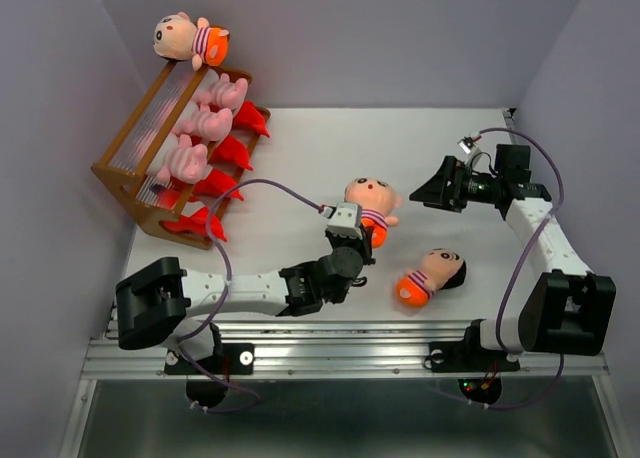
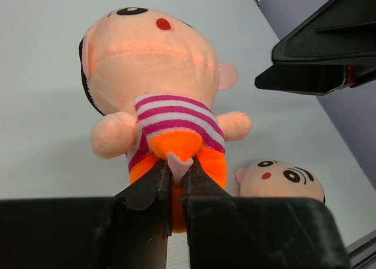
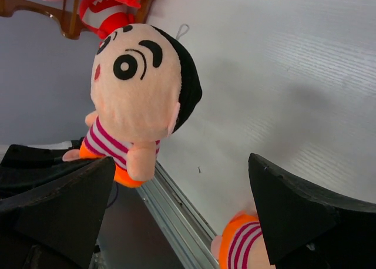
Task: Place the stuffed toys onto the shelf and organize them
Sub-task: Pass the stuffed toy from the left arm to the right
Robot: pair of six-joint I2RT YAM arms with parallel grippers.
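My left gripper [image 1: 363,238] [image 2: 176,170] is shut on the small foot at the orange bottom of a boy doll [image 1: 372,200] [image 2: 155,87], which hangs above mid-table with its head away from the jaws. That same doll [image 3: 138,87] shows in the right wrist view. A second boy doll [image 1: 432,274] [image 2: 281,180] [image 3: 241,245] lies on the table near the front. My right gripper [image 1: 422,192] [image 3: 182,213] stands wide open with nothing in it, right of the held doll. The shelf [image 1: 135,143] at the far left carries a third boy doll [image 1: 190,38] on top, three pink pigs [image 1: 205,123] and several red monsters [image 1: 235,153].
Purple walls close in the table on the left, back and right. A metal rail [image 1: 340,353] runs along the near edge by the arm bases. The right gripper's black fingers [image 2: 317,51] loom at the upper right of the left wrist view.
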